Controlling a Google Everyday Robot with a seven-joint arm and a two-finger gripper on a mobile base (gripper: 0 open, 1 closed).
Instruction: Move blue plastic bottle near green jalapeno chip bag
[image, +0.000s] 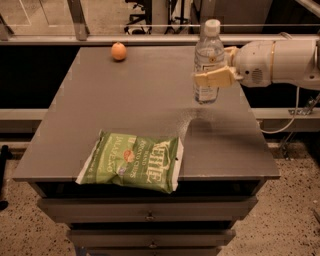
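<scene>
The blue plastic bottle (208, 57) is a clear bottle with a white cap and white label. It hangs upright above the right side of the grey table (125, 105). My gripper (214, 74) comes in from the right and is shut on the bottle's middle; one cream finger (212, 78) crosses in front of it. The green jalapeno chip bag (131, 161) lies flat at the table's front edge, left of and nearer than the bottle, well apart from it.
A small orange fruit (118, 51) sits at the table's back left. The white arm (280, 62) reaches over the right edge. Drawers (150, 216) are below the tabletop. A rail runs behind the table.
</scene>
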